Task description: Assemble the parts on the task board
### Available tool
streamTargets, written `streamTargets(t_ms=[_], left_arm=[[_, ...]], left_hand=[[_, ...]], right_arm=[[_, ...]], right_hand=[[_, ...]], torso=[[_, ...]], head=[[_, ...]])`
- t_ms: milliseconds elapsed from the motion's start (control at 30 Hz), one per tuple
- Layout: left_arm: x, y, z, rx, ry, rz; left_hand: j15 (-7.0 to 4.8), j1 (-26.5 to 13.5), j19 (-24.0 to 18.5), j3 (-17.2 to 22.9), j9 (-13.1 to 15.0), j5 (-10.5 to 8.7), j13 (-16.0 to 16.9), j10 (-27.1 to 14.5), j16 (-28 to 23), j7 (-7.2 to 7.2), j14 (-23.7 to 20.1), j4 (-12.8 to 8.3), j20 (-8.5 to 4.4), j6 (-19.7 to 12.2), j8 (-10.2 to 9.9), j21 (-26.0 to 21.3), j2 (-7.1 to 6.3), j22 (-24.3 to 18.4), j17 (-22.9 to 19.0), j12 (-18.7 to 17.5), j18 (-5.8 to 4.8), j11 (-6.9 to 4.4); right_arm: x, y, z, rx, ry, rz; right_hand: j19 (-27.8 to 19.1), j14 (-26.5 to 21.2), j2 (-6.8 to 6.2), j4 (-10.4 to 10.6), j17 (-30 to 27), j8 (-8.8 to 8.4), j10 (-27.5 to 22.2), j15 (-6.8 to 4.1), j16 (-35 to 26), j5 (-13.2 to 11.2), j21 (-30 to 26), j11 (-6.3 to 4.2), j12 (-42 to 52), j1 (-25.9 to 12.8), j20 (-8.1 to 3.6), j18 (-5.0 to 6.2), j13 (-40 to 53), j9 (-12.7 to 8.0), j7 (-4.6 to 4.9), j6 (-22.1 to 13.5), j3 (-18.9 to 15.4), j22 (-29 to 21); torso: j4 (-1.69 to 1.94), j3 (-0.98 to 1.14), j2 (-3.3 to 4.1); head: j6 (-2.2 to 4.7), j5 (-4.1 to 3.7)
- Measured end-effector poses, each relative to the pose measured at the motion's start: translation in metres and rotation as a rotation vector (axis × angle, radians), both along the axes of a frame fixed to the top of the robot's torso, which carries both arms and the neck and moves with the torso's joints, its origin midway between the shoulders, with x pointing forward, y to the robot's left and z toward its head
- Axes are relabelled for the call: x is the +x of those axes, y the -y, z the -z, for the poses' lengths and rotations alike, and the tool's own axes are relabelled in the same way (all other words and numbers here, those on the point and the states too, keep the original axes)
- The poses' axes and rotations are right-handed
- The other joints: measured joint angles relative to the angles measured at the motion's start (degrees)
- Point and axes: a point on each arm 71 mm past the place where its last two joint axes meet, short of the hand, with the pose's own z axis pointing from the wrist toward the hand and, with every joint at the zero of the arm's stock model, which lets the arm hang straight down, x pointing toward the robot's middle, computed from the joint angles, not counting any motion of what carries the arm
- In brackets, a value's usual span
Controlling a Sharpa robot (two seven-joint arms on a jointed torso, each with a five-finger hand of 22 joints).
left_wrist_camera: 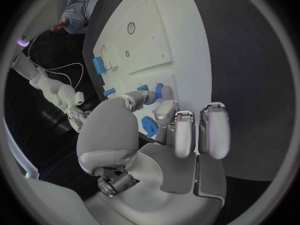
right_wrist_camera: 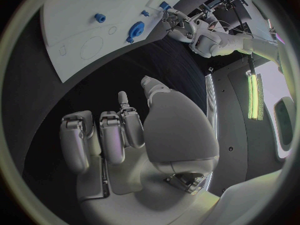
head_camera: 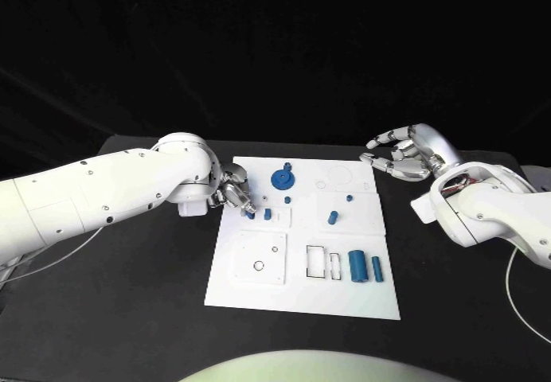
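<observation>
The white task board (head_camera: 259,294) lies mid-table. My left hand (head_camera: 233,193) hangs over its left edge, and thumb and a finger pinch a small blue peg (head_camera: 249,213), also at the fingertips in the left wrist view (left_wrist_camera: 144,90). A second peg (head_camera: 267,213) stands just beside it. A blue gear-like part (head_camera: 283,177) lies behind the hand; the wrist views show this gear-like part too (left_wrist_camera: 149,126) (right_wrist_camera: 134,31). Two blue cylinders (head_camera: 358,265) lie at the board's right front. My right hand (head_camera: 404,155) hovers off the board's far right corner, fingers half curled, holding nothing.
More small pegs (head_camera: 332,216) stand near the board's middle. Outlined slots (head_camera: 316,263) and a small ring (head_camera: 262,265) mark the front half. Black table (head_camera: 138,302) runs bare on both sides of the board. A thin cable (head_camera: 46,255) trails under my left arm.
</observation>
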Motion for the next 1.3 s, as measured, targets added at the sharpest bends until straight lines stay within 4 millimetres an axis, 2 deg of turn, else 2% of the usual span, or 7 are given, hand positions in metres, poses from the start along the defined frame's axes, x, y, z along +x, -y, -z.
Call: streamTargets(t_ms=[700,1300], left_arm=[[0.0012,0.0048,0.0005,0.021,0.007,0.01],[0.0025,0.0067,0.0007,0.025,0.01,0.011]], left_hand=[[0.01,0.2,0.0,-0.3,-0.1,1.02,1.1,0.4,0.0,0.21,0.0,-0.3,0.0,0.4,0.1,0.0,-0.24,0.0,0.0,0.8,0.0,-0.02],[0.01,-0.1,-0.2,-2.7,-0.1,0.44,1.9,1.2,0.0,0.17,0.0,-2.7,-0.22,0.3,0.6,0.0,0.07,0.0,0.0,0.9,0.0,-0.33]], right_arm=[[-0.0002,-0.0002,0.0,0.0,0.0,-0.001],[-0.0005,-0.0001,-0.0001,0.001,0.001,-0.002]], right_hand=[[0.0,0.0,0.0,0.0,0.0,0.44,0.0,0.0,0.0,0.0,0.0,0.0,0.0,0.0,0.0,0.0,0.0,-0.1,0.0,0.0,0.0,0.0],[0.0,0.0,0.0,0.0,0.0,0.44,0.0,0.0,0.0,0.0,0.0,0.0,0.0,0.0,0.0,0.0,0.0,-0.1,0.0,0.0,0.0,0.0]], torso=[[-0.01,0.02,0.02],[0.0,-0.01,0.05]], head=[[-0.08,-0.18],[-0.21,-0.35]])
